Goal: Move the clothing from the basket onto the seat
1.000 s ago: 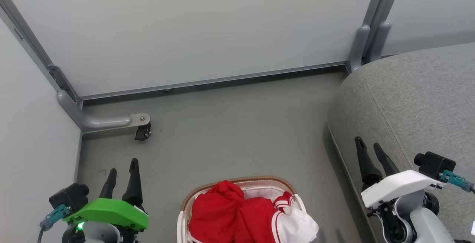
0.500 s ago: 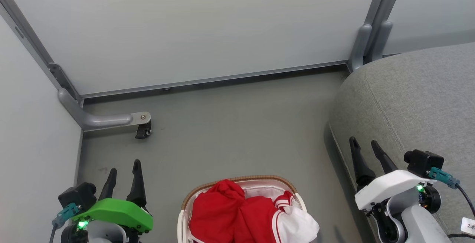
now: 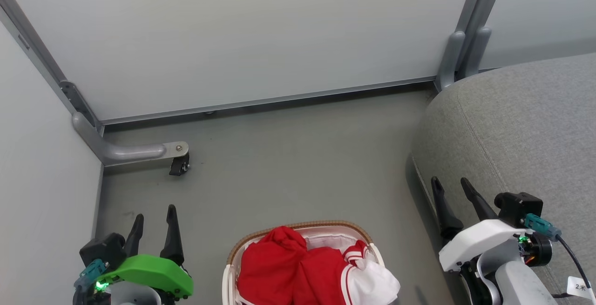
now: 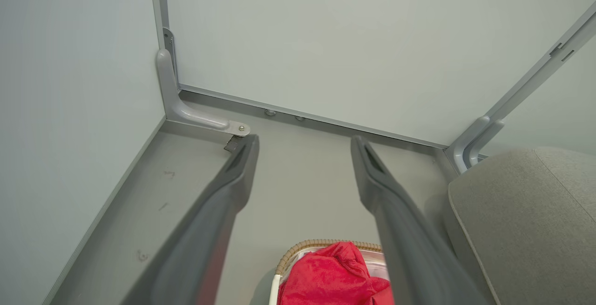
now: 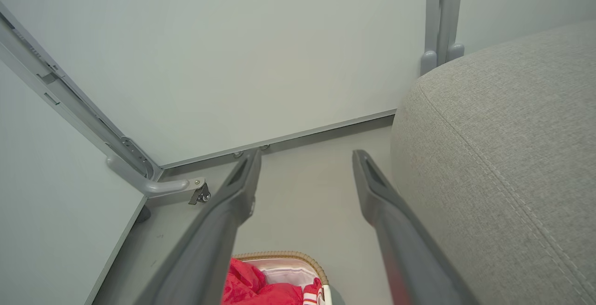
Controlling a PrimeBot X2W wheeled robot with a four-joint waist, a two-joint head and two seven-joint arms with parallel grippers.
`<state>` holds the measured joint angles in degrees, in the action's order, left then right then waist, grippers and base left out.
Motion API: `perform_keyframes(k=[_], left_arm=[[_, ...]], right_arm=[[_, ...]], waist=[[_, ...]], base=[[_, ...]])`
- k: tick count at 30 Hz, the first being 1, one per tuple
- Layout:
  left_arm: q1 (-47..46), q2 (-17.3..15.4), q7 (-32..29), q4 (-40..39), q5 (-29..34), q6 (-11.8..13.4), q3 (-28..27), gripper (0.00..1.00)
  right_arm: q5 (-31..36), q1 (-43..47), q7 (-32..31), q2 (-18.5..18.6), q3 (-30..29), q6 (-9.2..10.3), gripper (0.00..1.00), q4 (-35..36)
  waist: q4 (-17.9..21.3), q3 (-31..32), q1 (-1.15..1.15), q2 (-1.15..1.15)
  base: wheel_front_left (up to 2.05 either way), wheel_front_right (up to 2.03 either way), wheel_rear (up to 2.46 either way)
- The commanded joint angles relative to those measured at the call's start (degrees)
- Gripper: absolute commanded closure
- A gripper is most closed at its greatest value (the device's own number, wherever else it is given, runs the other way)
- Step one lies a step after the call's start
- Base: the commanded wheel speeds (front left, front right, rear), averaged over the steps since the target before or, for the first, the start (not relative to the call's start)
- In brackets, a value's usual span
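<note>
Since the clothing (image 3: 279, 263) lies heaped in the basket (image 3: 302, 225), left hand (image 3: 155, 213) and right hand (image 3: 450, 181) flank it, fingers apart and empty, likely poised to reach; seat (image 3: 521, 118) near right.

The near half of the basket (image 3: 302, 227) and the lower part of the red clothing (image 3: 278, 263) are cut off by the head view's bottom edge. The seat (image 3: 526, 123) is cropped at the right edge. The writing on a white tag (image 3: 579, 287) cannot be read. In the left wrist view a caster (image 4: 231, 143) is partly hidden behind a blurred finger (image 4: 219, 212) of the left gripper (image 4: 305, 143).
</note>
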<state>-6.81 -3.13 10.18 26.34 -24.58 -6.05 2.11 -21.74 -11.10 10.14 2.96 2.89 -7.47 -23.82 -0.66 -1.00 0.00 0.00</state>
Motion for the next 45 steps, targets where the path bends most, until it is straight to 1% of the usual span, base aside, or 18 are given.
perform_keyframes(k=[1,12,18,25,34,38,42,45], left_arm=[[0.23,-0.06,0.60,-0.08,1.46,-0.19,-0.20,0.00],[0.61,0.19,1.96,0.19,6.03,-0.44,-1.87,0.00],[1.10,0.21,2.67,0.04,8.09,-0.74,-1.65,0.00],[2.12,0.18,3.42,-1.20,9.26,-0.89,-1.06,0.00],[4.25,0.15,4.33,-2.70,10.66,-1.16,-0.93,0.00],[3.51,0.13,4.68,-2.54,11.94,-1.28,-0.43,0.00],[1.39,0.12,5.24,-2.11,13.24,-1.47,0.48,0.00],[-0.32,0.12,5.05,-1.58,13.10,-1.47,1.09,0.00]], right_arm=[[1.61,0.31,0.65,0.16,-0.05,-0.03,0.00,0.15],[6.81,1.12,2.03,-0.01,-0.80,-0.03,0.00,0.44],[9.49,1.69,2.72,-0.03,-1.01,-0.03,0.00,0.49],[11.41,1.91,3.49,0.00,-1.08,-0.03,0.00,0.84],[13.01,3.69,4.39,0.02,-2.85,-0.03,0.00,2.80],[13.80,2.79,4.80,0.06,-2.67,-0.02,0.00,3.56],[14.65,0.71,5.17,0.08,-2.07,-0.02,0.00,4.68],[13.83,-0.88,5.15,0.07,-1.43,-0.01,0.00,5.49]], waist=[[0.01,0.02,0.00,0.00],[-0.02,-0.04,0.00,0.00],[0.03,-0.22,0.00,0.00],[0.20,-0.51,0.00,0.00],[0.43,-0.87,0.00,0.00],[1.23,-3.34,0.00,0.00],[2.83,-7.71,0.00,0.00],[4.42,-11.50,0.00,0.00]], base=[[0.00,0.00,0.00],[0.00,0.00,0.00],[0.00,0.00,0.00],[0.00,0.00,0.00],[0.00,0.00,0.00],[0.00,0.00,0.00],[0.00,0.00,0.00],[0.00,0.00,0.00]])
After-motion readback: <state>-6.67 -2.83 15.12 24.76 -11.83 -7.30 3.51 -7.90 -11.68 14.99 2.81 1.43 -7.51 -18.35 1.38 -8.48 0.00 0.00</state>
